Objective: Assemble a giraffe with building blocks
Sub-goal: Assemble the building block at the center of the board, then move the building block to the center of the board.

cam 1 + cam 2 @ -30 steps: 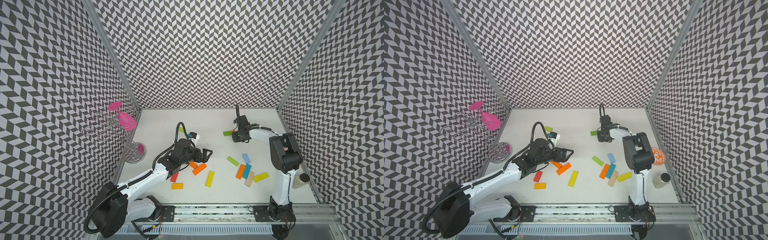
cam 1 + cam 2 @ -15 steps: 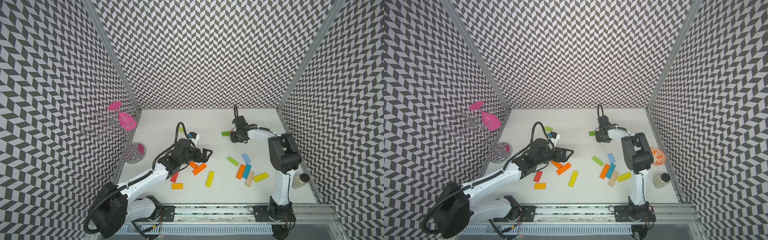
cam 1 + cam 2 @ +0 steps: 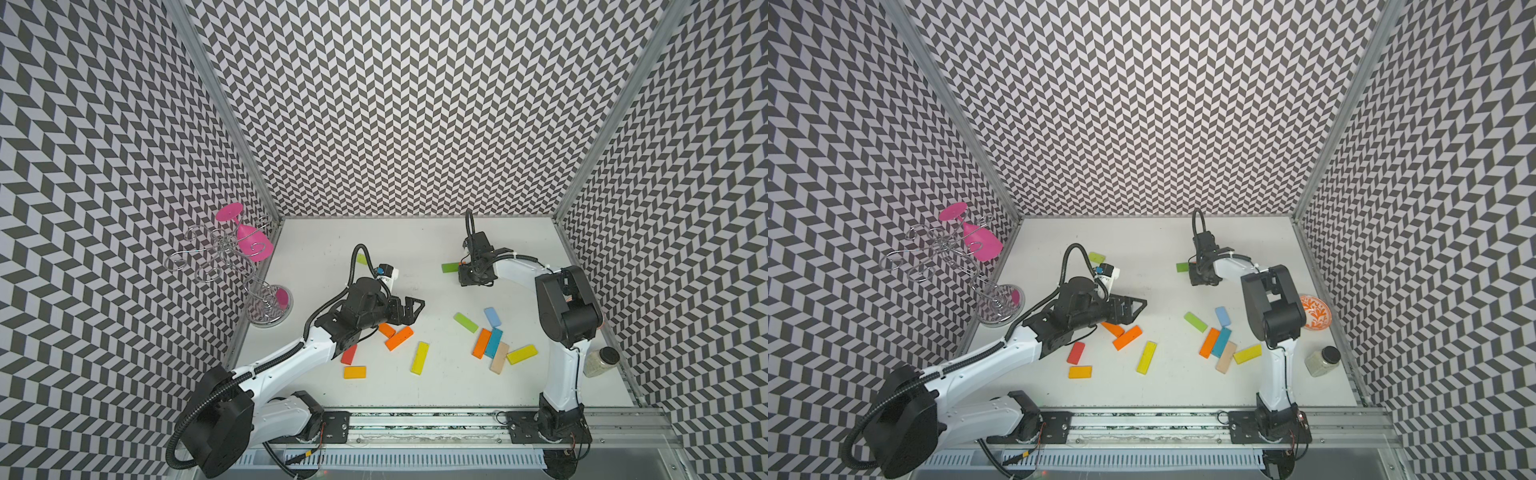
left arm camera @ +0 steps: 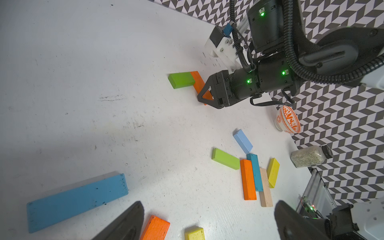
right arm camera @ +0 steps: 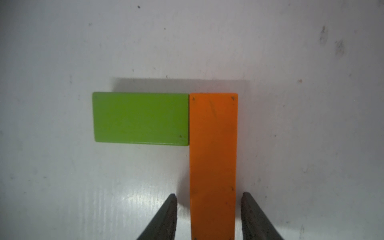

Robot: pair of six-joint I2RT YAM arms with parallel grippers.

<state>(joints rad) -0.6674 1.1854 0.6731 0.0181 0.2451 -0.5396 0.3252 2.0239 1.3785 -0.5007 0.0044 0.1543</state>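
Right end effector (image 5: 209, 199) straddles orange block (image 5: 213, 155), fingers slightly apart, not touching it.
Block lies flat on far surface (image 3: 415, 249), green block's (image 5: 141, 118) end against its side; left end effector (image 3: 412, 311) wide, empty.

The right gripper (image 4: 204, 99) hangs low over one end of an orange block (image 4: 197, 81) whose other end touches a green block (image 4: 180, 80) on the white surface (image 4: 83, 72). A long blue block (image 4: 76, 200) lies well apart; a patterned bowl (image 4: 287, 119) and spice jar (image 4: 309, 156) stand by the chevron wall (image 4: 342, 124).
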